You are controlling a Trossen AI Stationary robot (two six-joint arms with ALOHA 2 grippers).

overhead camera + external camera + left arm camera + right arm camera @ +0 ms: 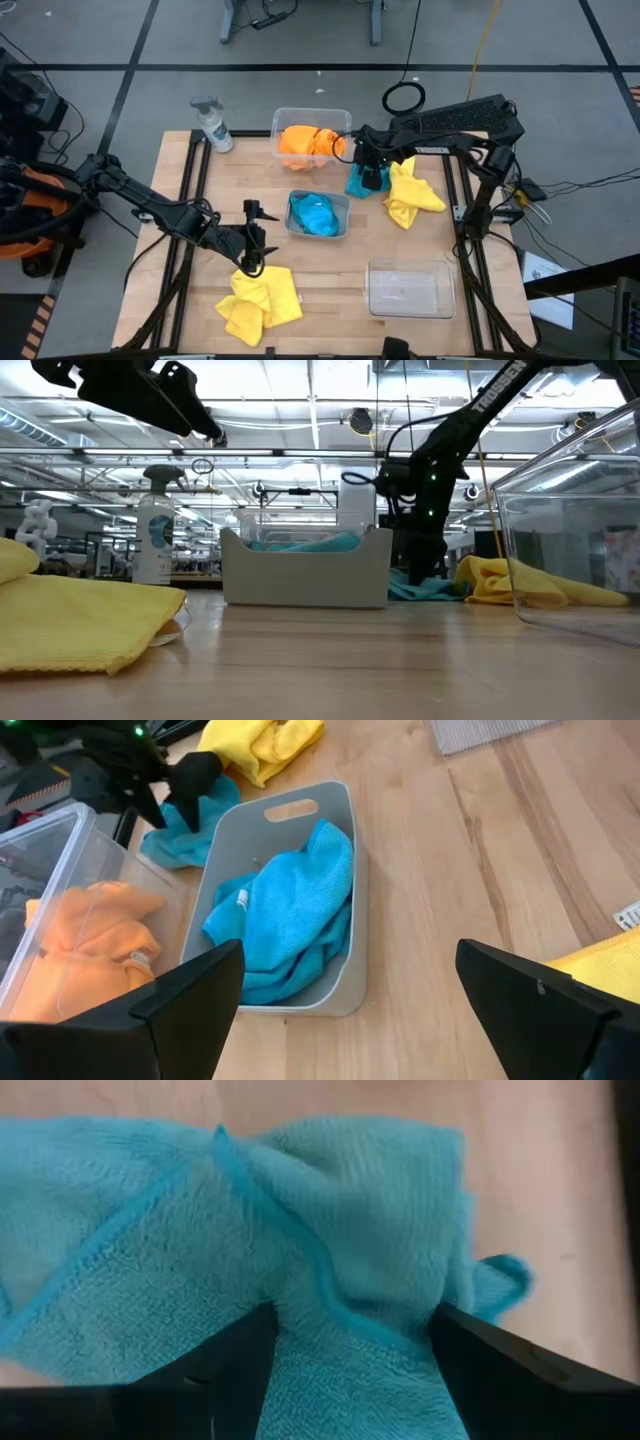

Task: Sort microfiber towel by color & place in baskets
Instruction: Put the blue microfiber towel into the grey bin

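Observation:
My right gripper (370, 178) points down onto a turquoise towel (358, 186) lying on the table right of the orange-filled tub, and is closing on it. A yellow towel (412, 196) lies just right of it. My left gripper (252, 240) hangs open above the table, beside a second yellow towel (260, 300) near the near edge. The small greyish tub (343, 205) holds another turquoise towel (285, 910). The far large tub (285, 118) holds orange towels (308, 142). The near-right large tub (410, 288) has nothing in it. My right gripper (350, 1380) is closing on a bunched-up fold of the turquoise towel (350, 1295) between its two fingers (240, 1370), coming from above and pointing down. The cloth puckers toward the fingers, with a hemmed edge running across it. The towel still lies on the table.
A grey-white spray bottle (213, 125) stands at the far left of the table. Black frame rails (190, 200) run along the table's left and right sides. Bare wood lies between the small tub and the near-right tub.

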